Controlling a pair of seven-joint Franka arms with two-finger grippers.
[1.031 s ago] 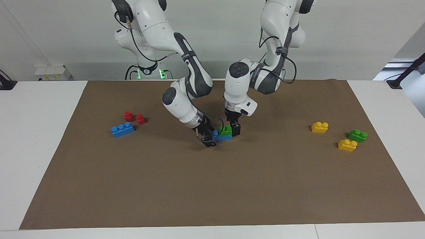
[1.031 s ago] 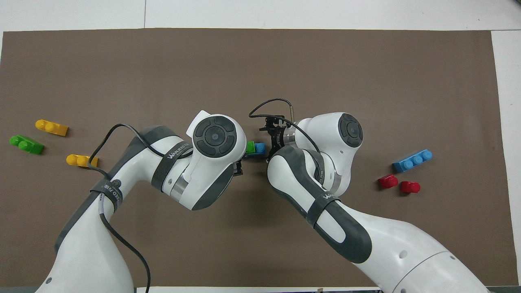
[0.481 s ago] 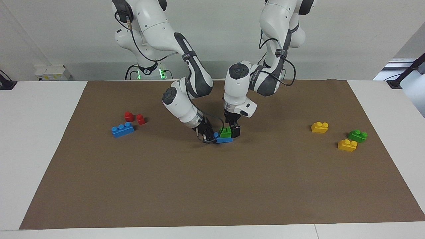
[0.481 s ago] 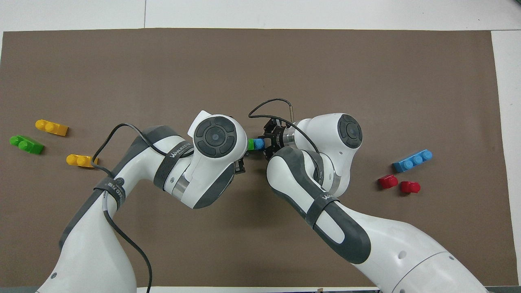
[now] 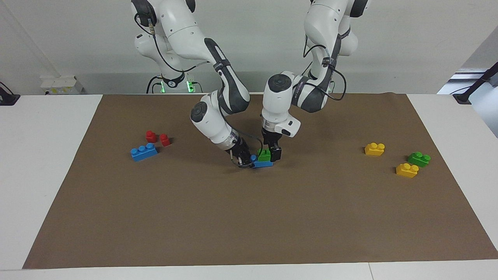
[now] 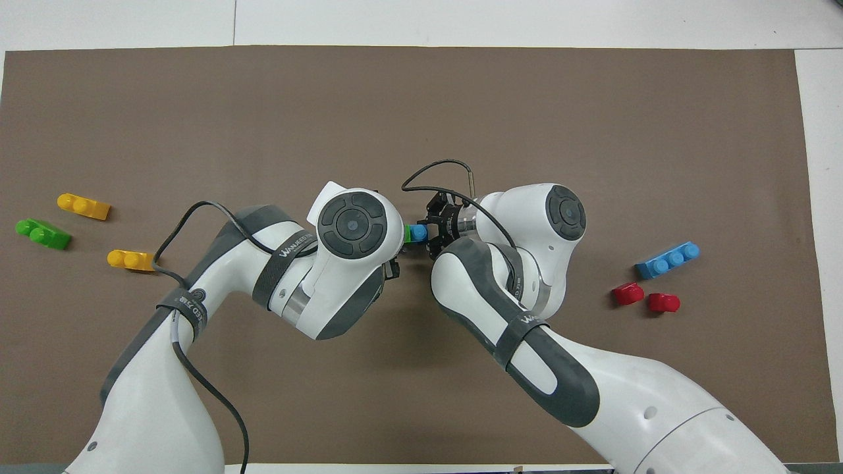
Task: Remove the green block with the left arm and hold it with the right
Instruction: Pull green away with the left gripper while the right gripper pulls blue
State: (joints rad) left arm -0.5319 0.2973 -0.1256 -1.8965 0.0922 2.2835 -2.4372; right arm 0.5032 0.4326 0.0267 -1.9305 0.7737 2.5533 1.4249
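- The green block (image 5: 264, 154) sits stacked on a blue brick (image 5: 263, 163) on the brown mat (image 5: 249, 217), near the middle of the table.
- The left gripper (image 5: 271, 154) comes straight down onto the green block, a black finger (image 5: 276, 153) against the block's side toward the left arm's end of the table. Its fingers stand around the block, but whether they already pinch it cannot be told.
- The right gripper (image 5: 246, 160) reaches in slantwise from the right arm's end, low at the mat, with its fingertips pressed together on the blue brick's end, where one blue stud shows beside the green block.
- So the green block lies between the two grippers, directly under the left one and just beside the right one's tips.
- In the overhead view only a sliver of the green block (image 6: 406, 233) and of the blue brick (image 6: 417, 232) shows in the gap between the two wrists; the left gripper is hidden there under its own wrist, while the right gripper (image 6: 431, 232) shows at the blue brick.
- Toward the left arm's end lie a second green brick (image 5: 419, 158) and two yellow bricks (image 5: 374, 149) (image 5: 407, 170), well apart from the grippers.
- Toward the right arm's end lie another blue brick (image 5: 144, 151) and two red pieces (image 5: 151, 136) (image 5: 165, 139).
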